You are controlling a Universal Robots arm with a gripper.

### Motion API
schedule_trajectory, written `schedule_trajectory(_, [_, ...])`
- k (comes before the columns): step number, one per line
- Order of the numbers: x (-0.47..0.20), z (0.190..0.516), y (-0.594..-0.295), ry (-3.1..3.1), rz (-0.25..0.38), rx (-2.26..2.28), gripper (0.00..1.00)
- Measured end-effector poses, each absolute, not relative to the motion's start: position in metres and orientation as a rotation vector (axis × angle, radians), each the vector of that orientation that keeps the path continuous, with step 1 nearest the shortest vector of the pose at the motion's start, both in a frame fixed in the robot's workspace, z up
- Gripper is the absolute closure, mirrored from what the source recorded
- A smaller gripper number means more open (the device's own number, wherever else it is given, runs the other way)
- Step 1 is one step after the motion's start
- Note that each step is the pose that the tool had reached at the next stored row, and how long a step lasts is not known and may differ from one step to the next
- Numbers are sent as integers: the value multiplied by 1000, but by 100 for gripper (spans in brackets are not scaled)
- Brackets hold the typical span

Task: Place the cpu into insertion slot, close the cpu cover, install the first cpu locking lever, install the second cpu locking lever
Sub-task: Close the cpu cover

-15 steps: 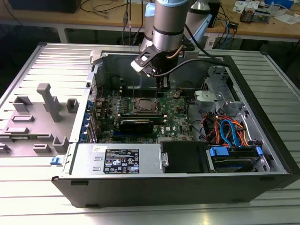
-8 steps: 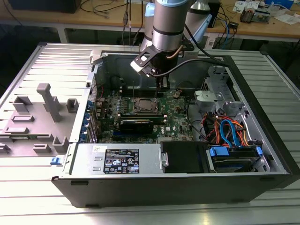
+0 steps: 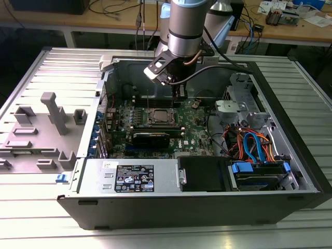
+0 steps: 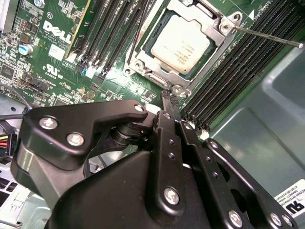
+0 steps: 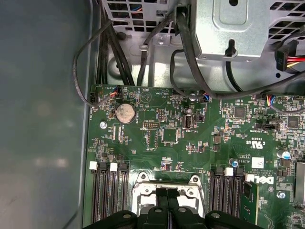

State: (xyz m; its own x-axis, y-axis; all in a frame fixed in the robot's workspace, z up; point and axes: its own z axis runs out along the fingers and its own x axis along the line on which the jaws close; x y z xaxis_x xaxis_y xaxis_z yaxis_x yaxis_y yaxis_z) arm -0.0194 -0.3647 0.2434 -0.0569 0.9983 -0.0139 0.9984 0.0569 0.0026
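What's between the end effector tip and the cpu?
Between end effector and cpu: the edge of the cpu cover, in the second wrist view.

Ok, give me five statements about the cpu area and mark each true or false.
1. The cpu sits in the slot. True.
2. The cover stands upright, open. False: it lies flat, framing the cpu.
3. The fingers hold the cpu. False: they are shut, with their tips at the slot's corner and the cpu lying in the slot.
4. The case lies open on its side. True.
5. Memory slots run along both sides of the slot. True.
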Motion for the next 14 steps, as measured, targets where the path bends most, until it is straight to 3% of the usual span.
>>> schedule_trajectory(14, [-24, 243, -365, 2275, -12, 2149, 89])
